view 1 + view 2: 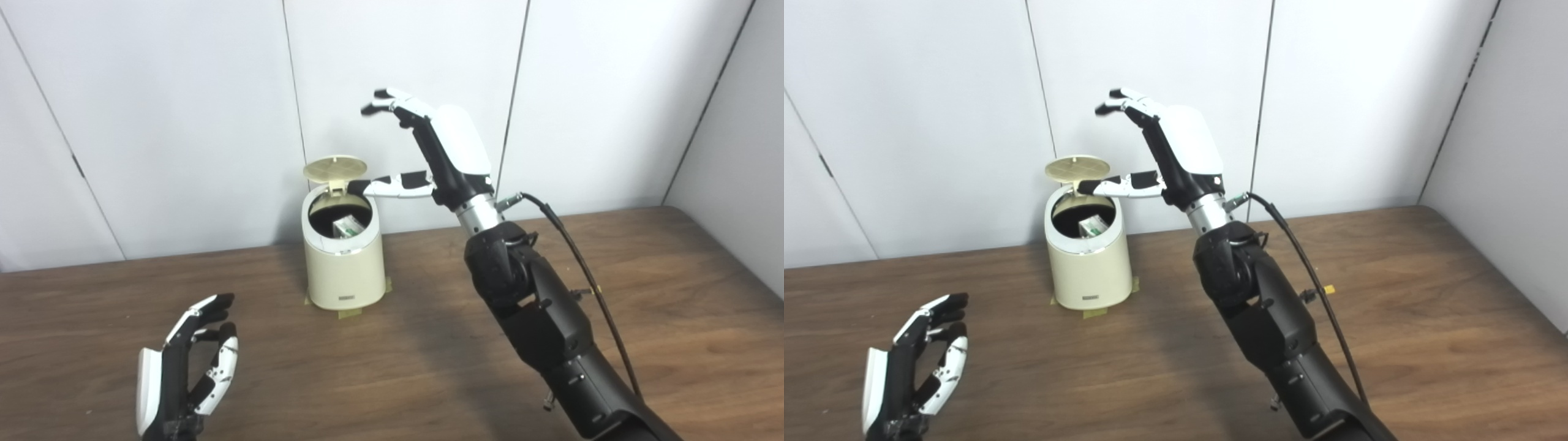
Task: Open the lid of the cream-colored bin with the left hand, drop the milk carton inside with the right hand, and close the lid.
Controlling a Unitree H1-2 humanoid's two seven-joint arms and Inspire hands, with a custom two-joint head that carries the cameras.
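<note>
The milk carton [346,228] lies inside the cream-colored bin [344,263], whose lid [335,168] stands upright. The right hand [442,150], spread and empty, hovers just above-right of it; the left hand [190,367], loosely open, sits well apart, low over the counter [643,306].

A dark brown wooden table [643,294] carries the cream-colored bin [344,269], which stands on tape patches [349,314].
</note>
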